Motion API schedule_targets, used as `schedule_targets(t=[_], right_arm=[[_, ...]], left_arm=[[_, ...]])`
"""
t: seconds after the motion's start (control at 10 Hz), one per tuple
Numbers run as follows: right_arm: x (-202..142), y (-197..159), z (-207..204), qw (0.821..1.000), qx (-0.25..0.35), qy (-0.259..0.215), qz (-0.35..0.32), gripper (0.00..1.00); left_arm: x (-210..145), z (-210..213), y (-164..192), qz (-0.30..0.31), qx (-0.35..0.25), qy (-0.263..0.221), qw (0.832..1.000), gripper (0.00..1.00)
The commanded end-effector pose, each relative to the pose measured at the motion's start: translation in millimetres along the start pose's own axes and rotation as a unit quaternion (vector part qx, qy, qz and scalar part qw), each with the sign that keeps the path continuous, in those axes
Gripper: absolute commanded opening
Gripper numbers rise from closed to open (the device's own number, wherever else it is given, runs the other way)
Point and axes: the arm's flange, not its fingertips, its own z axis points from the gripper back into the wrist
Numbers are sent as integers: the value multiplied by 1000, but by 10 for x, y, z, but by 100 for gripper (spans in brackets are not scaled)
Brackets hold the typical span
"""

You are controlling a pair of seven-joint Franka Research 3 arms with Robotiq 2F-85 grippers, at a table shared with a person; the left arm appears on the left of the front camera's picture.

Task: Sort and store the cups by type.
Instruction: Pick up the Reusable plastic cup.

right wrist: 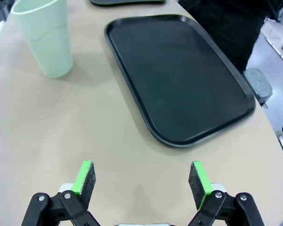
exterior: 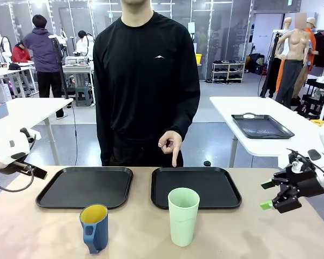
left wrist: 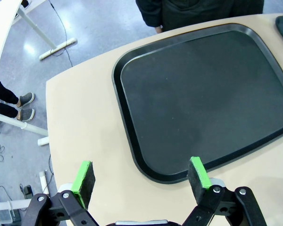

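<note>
Left gripper [left wrist: 141, 175] and right gripper [right wrist: 141, 176] spread empty; the tumbler [right wrist: 42, 40], at the latter's eleven o'clock, looks light and slippery, so pinch mid-wall.

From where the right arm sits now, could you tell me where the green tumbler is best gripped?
Probably grip the tumbler across its upper wall, below the rim, coming in level from the right with the open right tool. It stands upright, round and handleless, with bare table there.

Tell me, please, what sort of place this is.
Probably a robotics lab or workshop: a white robot arm at the table, more white worktables behind the person, and other people farther back.
</note>
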Motion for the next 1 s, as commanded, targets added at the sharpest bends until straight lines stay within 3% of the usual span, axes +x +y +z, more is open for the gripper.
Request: schedule_targets(t=[0.0, 0.2, 0.3, 0.5, 0.6, 0.7, 0.8, 0.9], right_arm=[[-81, -105, -212, 999, 24, -30, 8, 100], [-46, -21, -335, 998, 53, -45, 9, 100], [27, 57, -149, 999, 25, -38, -2, 100], [27, 57, -149, 999, 25, -38, -2, 100], [-9, 89, -268, 998, 43, -40, -10, 100], [-10, 155, -394, 993, 106, -58, 3, 100], [0, 257, -527, 984, 145, -101, 6, 100], [-16, 313, -636, 981, 158, -108, 8, 100]], left_arm=[[-4, 2, 2, -3, 0, 0, 1000, 100], [-4, 2, 2, -3, 0, 0, 1000, 100], [-4, 2, 2, -3, 0, 0, 1000, 100], [-4, 2, 2, -3, 0, 0, 1000, 100], [-4, 2, 2, -3, 0, 0, 1000, 100], [-4, 2, 2, -3, 0, 0, 1000, 100], [-4, 2, 2, -3, 0, 0, 1000, 100], [-4, 2, 2, -3, 0, 0, 1000, 100]])
